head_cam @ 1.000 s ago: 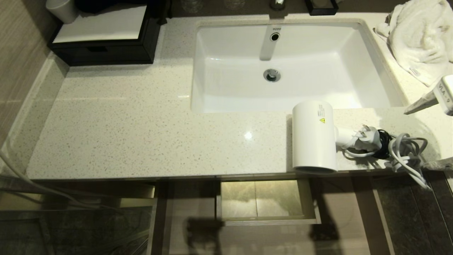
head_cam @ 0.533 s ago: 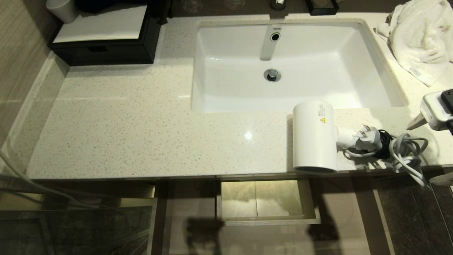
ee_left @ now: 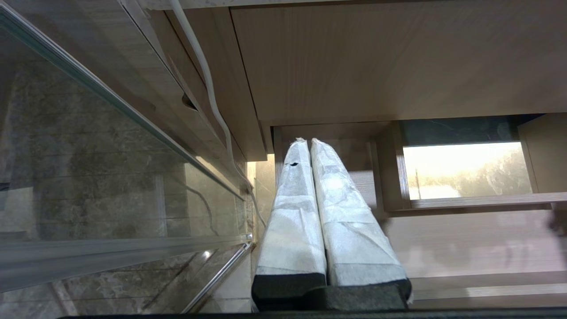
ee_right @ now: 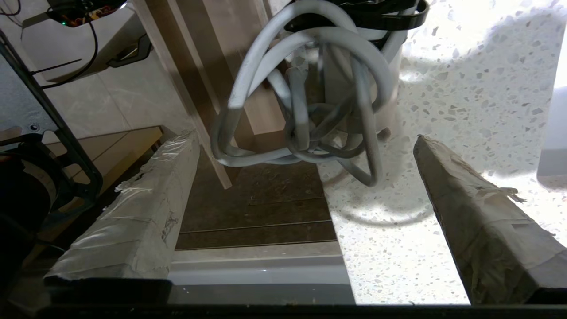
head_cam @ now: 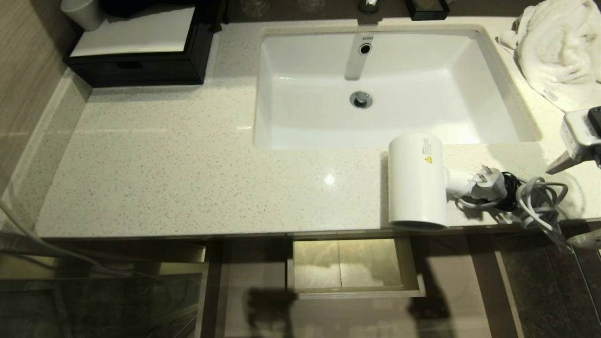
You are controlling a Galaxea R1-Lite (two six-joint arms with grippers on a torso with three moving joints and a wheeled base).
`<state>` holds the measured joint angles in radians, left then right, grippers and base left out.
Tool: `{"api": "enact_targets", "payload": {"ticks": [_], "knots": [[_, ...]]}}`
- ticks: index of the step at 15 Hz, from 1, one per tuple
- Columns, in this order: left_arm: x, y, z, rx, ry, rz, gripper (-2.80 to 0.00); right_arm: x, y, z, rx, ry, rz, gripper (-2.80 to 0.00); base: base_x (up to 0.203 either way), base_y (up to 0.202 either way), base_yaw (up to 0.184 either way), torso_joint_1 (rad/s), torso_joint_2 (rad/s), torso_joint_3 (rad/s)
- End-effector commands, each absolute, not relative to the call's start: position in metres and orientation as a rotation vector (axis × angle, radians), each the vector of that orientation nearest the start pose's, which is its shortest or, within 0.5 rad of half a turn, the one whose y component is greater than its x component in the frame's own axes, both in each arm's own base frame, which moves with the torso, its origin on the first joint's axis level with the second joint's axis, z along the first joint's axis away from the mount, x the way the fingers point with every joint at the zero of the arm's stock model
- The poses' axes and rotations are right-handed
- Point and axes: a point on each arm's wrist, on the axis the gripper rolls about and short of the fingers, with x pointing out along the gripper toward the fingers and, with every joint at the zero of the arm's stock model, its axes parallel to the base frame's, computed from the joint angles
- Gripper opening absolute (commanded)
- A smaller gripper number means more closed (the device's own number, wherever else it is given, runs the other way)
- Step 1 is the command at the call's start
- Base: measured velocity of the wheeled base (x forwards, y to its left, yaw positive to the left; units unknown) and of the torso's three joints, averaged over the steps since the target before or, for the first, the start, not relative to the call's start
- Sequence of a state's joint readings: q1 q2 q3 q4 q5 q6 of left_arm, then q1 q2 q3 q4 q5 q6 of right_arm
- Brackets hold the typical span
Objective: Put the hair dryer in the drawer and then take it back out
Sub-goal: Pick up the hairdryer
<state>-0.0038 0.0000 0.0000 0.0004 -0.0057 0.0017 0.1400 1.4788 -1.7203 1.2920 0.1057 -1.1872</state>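
The white hair dryer [head_cam: 417, 180] lies on the speckled countertop [head_cam: 188, 164] at its front edge, just right of the middle, barrel pointing at me. Its handle, plug [head_cam: 488, 183] and bundled grey cord [head_cam: 540, 199] trail to the right. My right gripper [head_cam: 570, 202] is open at the far right edge, one finger on each side of the cord's end. In the right wrist view the cord [ee_right: 310, 97] hangs just ahead of the open right gripper [ee_right: 305, 139], untouched. The drawer [head_cam: 446, 272] stands pulled out below the counter. My left gripper [ee_left: 310, 141] is shut and parked low beside it.
A white sink [head_cam: 305, 117] fills the back middle of the counter. A white towel [head_cam: 558, 47] is heaped at the back right, and a black box with a white top [head_cam: 136, 47] and a white cup [head_cam: 82, 11] stand back left. A glass panel [ee_left: 88, 155] is on the left.
My right gripper has moved a little along the right edge and rolled, so its fingers now straddle the cord's end. The hair dryer and drawer have not moved.
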Motion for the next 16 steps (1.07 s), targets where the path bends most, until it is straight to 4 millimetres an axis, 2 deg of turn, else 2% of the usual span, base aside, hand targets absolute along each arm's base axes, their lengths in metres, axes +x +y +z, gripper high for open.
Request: {"api": "enact_targets", "payload": {"ticks": [1, 7, 16], "knots": [[-0.023, 0.0, 0.075, 0.002, 0.002, -0.009, -2.8, 0.163, 0.027, 0.326, -1.087, 0.794, 0.838, 0.0, 0.0, 0.0, 0.0, 0.0, 0.0, 0.0], [-0.023, 0.0, 0.075, 0.002, 0.001, -0.009, -2.8, 0.169, 0.04, 0.325, -1.109, 0.754, 0.902, 0.0, 0.0, 0.0, 0.0, 0.0, 0.0, 0.0], [-0.023, 0.0, 0.075, 0.002, 0.0, -0.009, -2.8, 0.22, 0.059, 0.319, -1.12, 0.671, 0.923, 0.0, 0.0, 0.0, 0.0, 0.0, 0.0, 0.0]]}}
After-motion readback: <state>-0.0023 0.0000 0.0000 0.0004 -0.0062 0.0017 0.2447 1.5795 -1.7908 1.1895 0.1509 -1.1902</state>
